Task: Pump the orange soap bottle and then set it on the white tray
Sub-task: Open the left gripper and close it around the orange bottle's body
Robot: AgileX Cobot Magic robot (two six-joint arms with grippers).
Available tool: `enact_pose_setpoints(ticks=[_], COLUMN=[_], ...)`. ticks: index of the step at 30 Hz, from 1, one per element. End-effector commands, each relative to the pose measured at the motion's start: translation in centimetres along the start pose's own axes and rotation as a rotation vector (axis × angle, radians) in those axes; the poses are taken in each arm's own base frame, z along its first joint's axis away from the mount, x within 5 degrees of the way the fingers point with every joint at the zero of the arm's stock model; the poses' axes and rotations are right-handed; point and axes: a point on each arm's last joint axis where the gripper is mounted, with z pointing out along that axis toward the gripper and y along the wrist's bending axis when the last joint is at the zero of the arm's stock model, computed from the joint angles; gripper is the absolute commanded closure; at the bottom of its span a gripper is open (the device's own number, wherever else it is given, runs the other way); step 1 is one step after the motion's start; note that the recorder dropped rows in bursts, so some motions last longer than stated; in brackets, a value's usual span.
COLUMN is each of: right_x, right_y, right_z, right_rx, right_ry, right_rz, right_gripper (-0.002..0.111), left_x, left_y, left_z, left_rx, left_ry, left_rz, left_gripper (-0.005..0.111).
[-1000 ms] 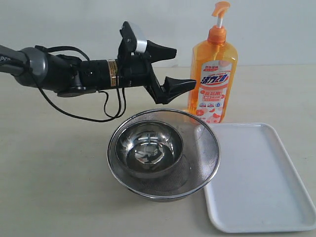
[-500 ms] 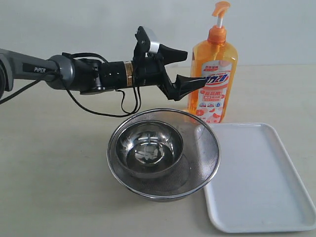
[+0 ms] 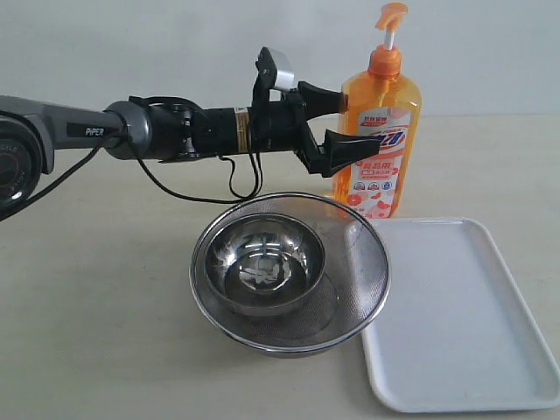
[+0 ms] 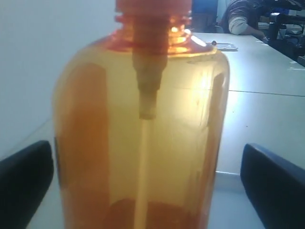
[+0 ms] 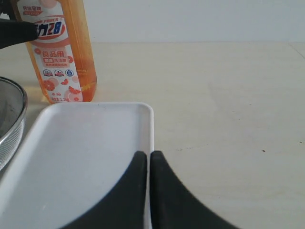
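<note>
Left arm's (image 3: 157, 131) jaws spread around orange soap bottle (image 3: 395, 94).

The place reads as a robotics lab or shared workroom, not a home kitchen. A cabled black robot arm (image 3: 157, 136) marked PIPER reaches over a plain beige table (image 3: 96, 350) against a bare white wall (image 3: 131, 44). The only kitchen goods are the orange soap bottle (image 3: 381, 171), a steel bowl (image 3: 262, 262) in a mesh strainer (image 3: 354, 280), and the white tray (image 3: 455, 315). The left wrist view's background shows more long pale tables (image 4: 267, 76), a person (image 4: 244, 19) at one and dark equipment (image 4: 286, 21).
</note>
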Motion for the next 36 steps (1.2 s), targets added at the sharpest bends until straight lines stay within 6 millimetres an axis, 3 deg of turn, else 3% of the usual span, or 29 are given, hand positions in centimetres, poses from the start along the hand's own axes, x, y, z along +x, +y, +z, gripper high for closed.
enact_pose_setpoints(ticks=[1, 9, 13, 21, 27, 32, 36], right_x=[0.0, 0.0, 0.0, 0.0, 0.0, 0.0, 0.0], right_y=[0.0, 0.0, 0.0, 0.0, 0.0, 0.0, 0.0], right_z=[0.0, 0.0, 0.0, 0.0, 0.0, 0.0, 0.0], right_rx=[0.007, 0.007, 0.007, 0.007, 0.007, 0.007, 0.007], right_ry=[-0.007, -0.007, -0.007, -0.007, -0.007, -0.007, -0.007], right_rz=[-0.004, -0.004, -0.004, -0.004, -0.004, -0.004, -0.004], right_gripper=[0.108, 0.108, 0.108, 0.108, 0.108, 0.108, 0.108], left_x=[-0.2, 0.5, 0.4, 0.8, 0.8, 0.7, 0.7], left_y=[-0.7, -0.9, -0.8, -0.2, -0.4, -0.5, -0.5], left_z=[1.2, 2.0, 2.0, 2.0, 2.3, 2.4, 2.4], left_rx=[0.026, 0.036, 0.030, -0.041, -0.037, -0.034, -0.033], left_ry=[-0.005, -0.004, -0.013, -0.026, -0.028, -0.029, -0.030], left_rz=[0.005, -0.037, -0.064, -0.108, -0.110, -0.110, -0.110], left_gripper=[-0.001, 0.000, 0.008, 0.047, 0.070, 0.101, 0.102])
